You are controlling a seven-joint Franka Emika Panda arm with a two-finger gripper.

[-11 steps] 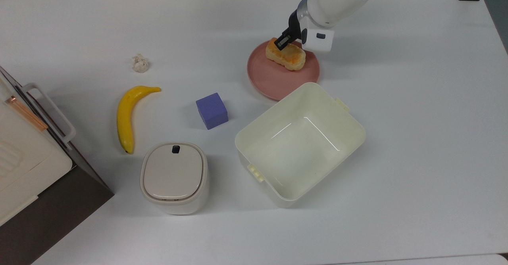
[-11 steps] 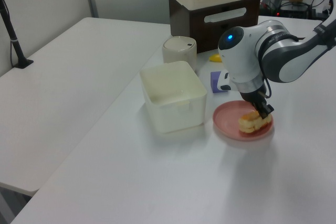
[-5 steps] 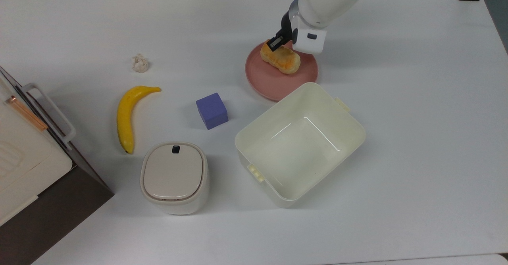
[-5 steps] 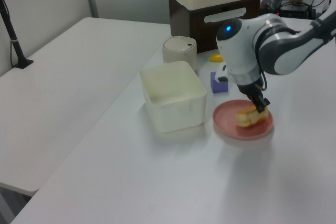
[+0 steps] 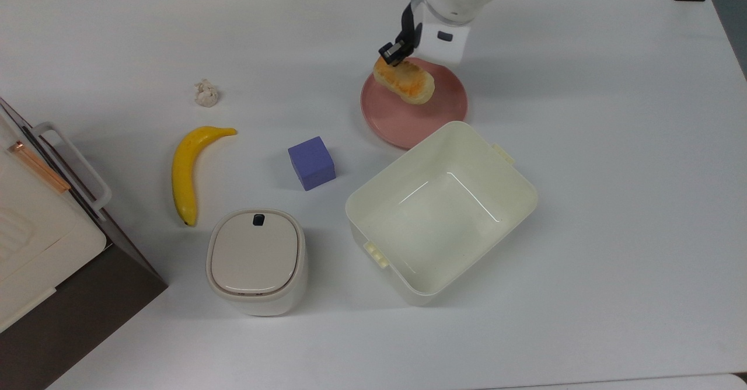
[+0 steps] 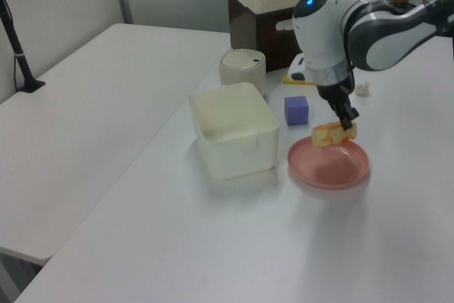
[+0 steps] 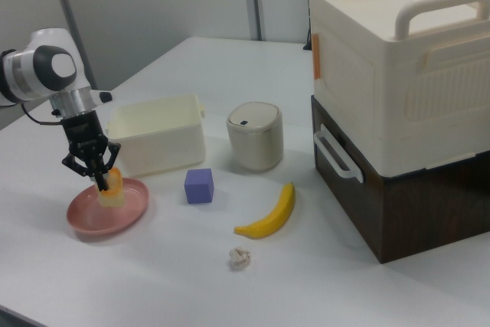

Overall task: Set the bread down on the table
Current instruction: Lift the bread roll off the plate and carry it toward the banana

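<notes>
Here — bread (image 5: pixel 404 83) pinched in pincer (image 5: pixel 392 55) — aloft.

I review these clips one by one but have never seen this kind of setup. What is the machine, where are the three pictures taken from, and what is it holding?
It is a single robot arm with a two-finger gripper. One camera looks down from above; two look across the table from opposite sides. The gripper is shut on the bread, lifted just above the pink plate. Also on the table: a cream tub, a purple cube, a banana, a lidded bin and a paper ball.
</notes>
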